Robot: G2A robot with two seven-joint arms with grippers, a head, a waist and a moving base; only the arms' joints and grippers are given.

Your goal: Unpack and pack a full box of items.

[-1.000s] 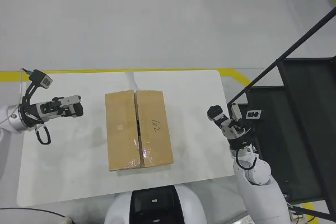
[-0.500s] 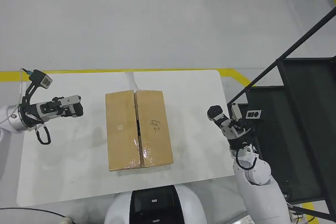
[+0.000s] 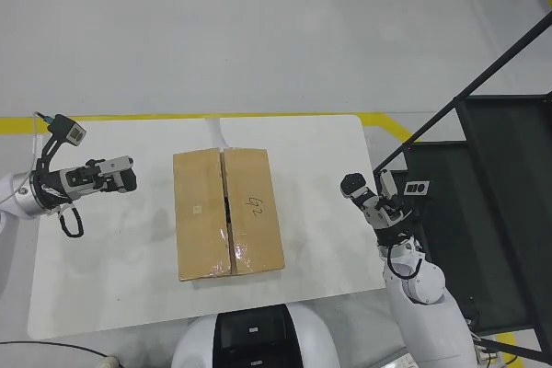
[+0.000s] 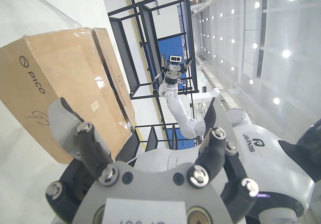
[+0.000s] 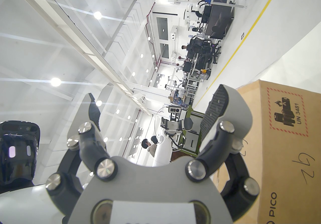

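Box (image 3: 228, 213) is closed, so unpacking looks not yet begun; left gripper (image 3: 127, 175) hangs with fingers spread and empty, well apart from the box's left side; right gripper (image 3: 351, 185) is likewise spread and empty, off its right side; between them the box sits mid-table (image 3: 322, 147), its two flaps (image 3: 201, 212) meeting along a centre seam (clear tape (image 3: 239, 248) glints near the robot's end); next, I judge, a fingertip must catch a flap edge at that seam and lift.
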